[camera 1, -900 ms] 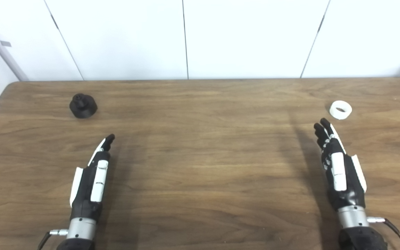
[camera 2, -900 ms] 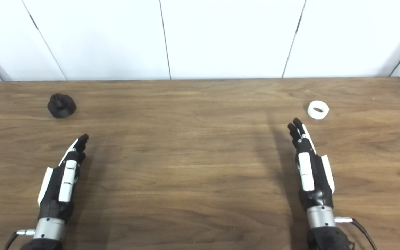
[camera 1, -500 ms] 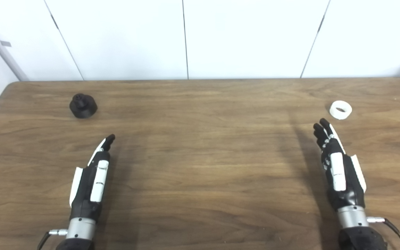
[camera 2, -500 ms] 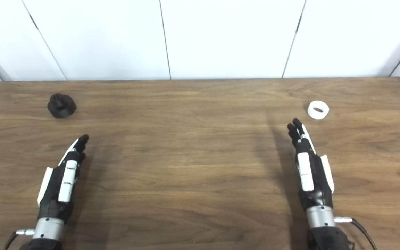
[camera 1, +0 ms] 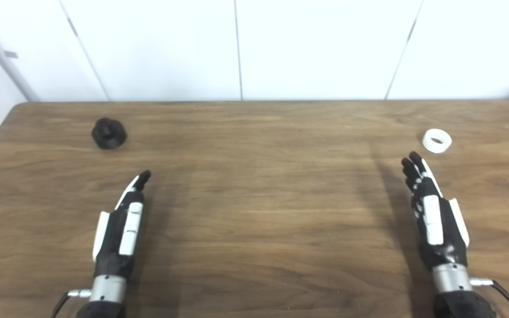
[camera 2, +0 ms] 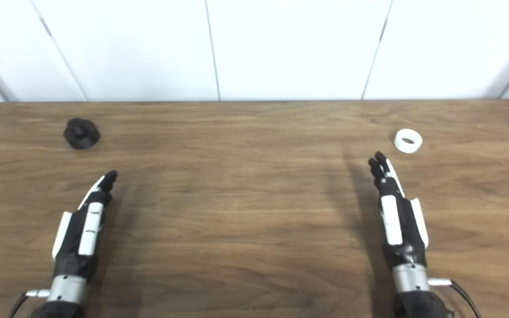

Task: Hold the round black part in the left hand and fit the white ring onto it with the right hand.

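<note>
Brown wooden desk [camera 1: 254, 212] held a bumpy black part [camera 1: 109, 133] and a smooth white ring [camera 1: 436, 141]; left hand [camera 1: 122, 223] and right hand [camera 1: 433, 216] were flat, empty.

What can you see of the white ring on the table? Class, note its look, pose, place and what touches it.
The white ring is a short, thick-walled band, matt like plastic, with a round hole through its middle. It lies flat, hole upward, on the wooden table near the far right. Only the table touches it. The right hand, open, lies nearer the camera, its fingers pointing toward the ring but apart from it.
</note>
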